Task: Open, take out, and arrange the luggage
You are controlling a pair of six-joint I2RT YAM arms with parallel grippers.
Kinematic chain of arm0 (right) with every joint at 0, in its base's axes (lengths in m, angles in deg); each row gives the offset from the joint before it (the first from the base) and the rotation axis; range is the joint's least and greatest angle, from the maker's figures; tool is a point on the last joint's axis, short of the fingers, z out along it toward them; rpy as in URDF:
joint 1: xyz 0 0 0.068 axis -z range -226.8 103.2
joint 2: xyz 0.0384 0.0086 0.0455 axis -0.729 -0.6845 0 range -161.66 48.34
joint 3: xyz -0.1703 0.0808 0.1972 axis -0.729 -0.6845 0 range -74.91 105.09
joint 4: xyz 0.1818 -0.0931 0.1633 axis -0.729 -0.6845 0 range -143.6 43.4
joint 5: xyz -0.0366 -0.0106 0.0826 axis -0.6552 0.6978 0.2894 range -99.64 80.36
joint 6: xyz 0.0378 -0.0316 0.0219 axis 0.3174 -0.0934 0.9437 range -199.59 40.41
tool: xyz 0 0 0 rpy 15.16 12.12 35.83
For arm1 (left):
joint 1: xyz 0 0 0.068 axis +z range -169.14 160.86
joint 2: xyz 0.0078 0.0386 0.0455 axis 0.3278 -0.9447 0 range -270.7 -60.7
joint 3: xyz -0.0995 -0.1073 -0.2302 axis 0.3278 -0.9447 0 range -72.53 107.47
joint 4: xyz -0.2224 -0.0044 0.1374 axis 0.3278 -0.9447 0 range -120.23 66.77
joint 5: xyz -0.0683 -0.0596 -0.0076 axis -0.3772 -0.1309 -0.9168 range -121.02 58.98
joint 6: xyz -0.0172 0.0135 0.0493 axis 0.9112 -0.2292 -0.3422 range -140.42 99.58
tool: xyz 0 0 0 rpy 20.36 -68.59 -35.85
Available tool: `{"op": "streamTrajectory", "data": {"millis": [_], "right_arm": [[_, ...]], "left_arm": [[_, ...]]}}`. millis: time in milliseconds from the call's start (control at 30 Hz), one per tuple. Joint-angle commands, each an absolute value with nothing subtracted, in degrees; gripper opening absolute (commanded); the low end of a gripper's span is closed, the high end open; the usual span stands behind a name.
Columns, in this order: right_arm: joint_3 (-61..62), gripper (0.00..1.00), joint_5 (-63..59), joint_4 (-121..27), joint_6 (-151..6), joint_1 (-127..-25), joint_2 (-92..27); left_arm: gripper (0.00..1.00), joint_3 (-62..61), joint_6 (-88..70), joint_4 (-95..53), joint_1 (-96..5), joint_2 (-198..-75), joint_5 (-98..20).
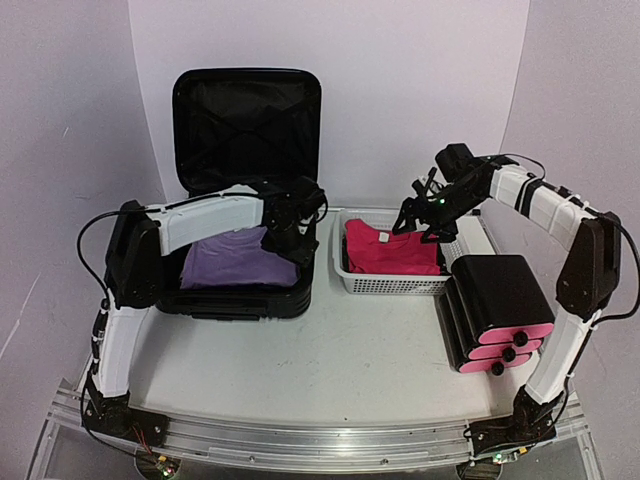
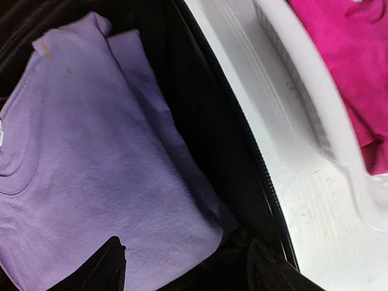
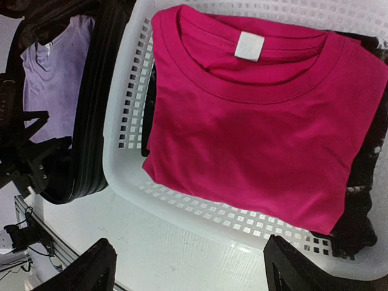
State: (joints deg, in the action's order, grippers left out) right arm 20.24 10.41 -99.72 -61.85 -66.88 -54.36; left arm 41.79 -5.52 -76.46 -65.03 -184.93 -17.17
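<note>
luggage [image 1: 245,120] floor under purple shirt [image 1: 235,258]

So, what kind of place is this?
Probably a robot lab bench, not a home: a white table inside plain backdrop walls, left arm and right arm bolted at its near edge, an open suitcase on it.

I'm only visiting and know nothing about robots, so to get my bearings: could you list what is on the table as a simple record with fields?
luggage: black suitcase, lid standing open, left side of the table
purple shirt: folded, lying inside the luggage
basket: white mesh, right of the luggage
pink shirt: folded, in the basket, over something dark
drawer box: black, pink fronts, right of the basket
left gripper: open, empty, over the luggage's right edge
right gripper: open, empty, above the basket
</note>
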Motion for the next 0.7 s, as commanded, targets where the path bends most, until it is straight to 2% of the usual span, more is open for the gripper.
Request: {"op": "streamTrajectory", "data": {"millis": [0,100,300,667], "right_arm": [[19.0,0.86,14.0,-95.5,-59.6,-67.0,-51.3],[17.3,0.86,14.4,-95.2,-59.4,-67.3,-50.3],[15.8,0.86,14.9,-94.4,-58.6,-68.1,-50.5],[17.4,0.86,14.8,-93.8,-57.3,-70.5,-52.5]], "left_arm": [[0.67,46.7,-5.7,-81.2,-65.9,-187.6,-8.9],[0.61,46.3,-4.9,-81.1,-66.2,-188.4,-9.9],[0.57,45.5,-1.8,-80.9,-66.3,-190.2,-15.8],[0.74,43.2,-2.4,-80.3,-66.2,-194.4,-11.0]]}}
